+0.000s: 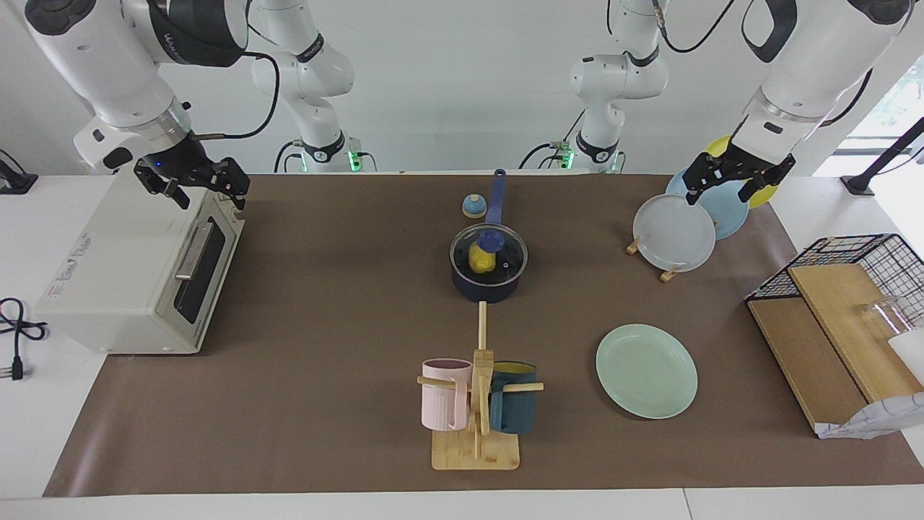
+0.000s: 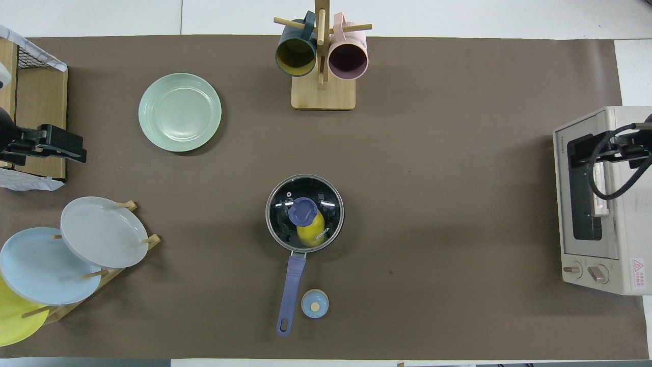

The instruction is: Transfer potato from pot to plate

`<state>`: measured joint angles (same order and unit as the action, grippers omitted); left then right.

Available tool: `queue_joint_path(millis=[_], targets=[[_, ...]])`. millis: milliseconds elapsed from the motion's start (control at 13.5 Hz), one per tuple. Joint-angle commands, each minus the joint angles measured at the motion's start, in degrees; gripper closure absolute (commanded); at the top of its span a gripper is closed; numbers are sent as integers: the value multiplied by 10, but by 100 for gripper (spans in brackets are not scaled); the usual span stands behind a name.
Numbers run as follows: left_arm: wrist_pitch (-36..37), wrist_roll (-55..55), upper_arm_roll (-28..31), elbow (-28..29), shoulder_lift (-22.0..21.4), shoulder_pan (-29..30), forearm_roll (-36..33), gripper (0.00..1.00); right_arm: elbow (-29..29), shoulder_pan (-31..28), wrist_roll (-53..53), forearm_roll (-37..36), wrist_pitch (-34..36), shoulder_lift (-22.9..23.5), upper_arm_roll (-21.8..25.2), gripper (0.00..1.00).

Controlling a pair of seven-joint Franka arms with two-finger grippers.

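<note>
Lighting bright and even, diffuse from above. Soft shadows only: faint one under pale mint-green ribbed plate at about 5 o'clock. Clear glass pot lid shows small white glints. Daylight blows out window at 3 o'clock in facing view. Both views sharp, no blur.

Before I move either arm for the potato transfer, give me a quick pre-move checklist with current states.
1. Potato in the pot: ok, seen through the glass.
2. Pot open for a grasp: not ok, glass lid is on.
3. Mint plate bare: ok.
4. Left pincer free: ok, open and holding nothing, near the plate rack.
5. Right pincer free: ok, open and holding nothing, over the toaster oven.
6. Way from pot to plate: ok, bare mat between them.
</note>
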<state>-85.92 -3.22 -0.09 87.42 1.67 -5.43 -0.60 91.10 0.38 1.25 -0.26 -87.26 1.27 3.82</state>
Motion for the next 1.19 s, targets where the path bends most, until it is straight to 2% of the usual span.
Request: queue_joint_path(millis=[0,593,815,1111], targets=[[-8,-5,-3,15,-13,7,7,0,1,-4,-4,4,-1,-4,-3,0],[-8,-5,-3,15,-13,7,7,0,-1,-6,-8,9,-5,-3,-2,0],[-8,-5,-3,15,-13,7,7,0,5,0,27,12,-7,-5,-7,0],[-7,-5,-3,15,-13,7,7,0,8,57,36,13,-38,0,-8,0]])
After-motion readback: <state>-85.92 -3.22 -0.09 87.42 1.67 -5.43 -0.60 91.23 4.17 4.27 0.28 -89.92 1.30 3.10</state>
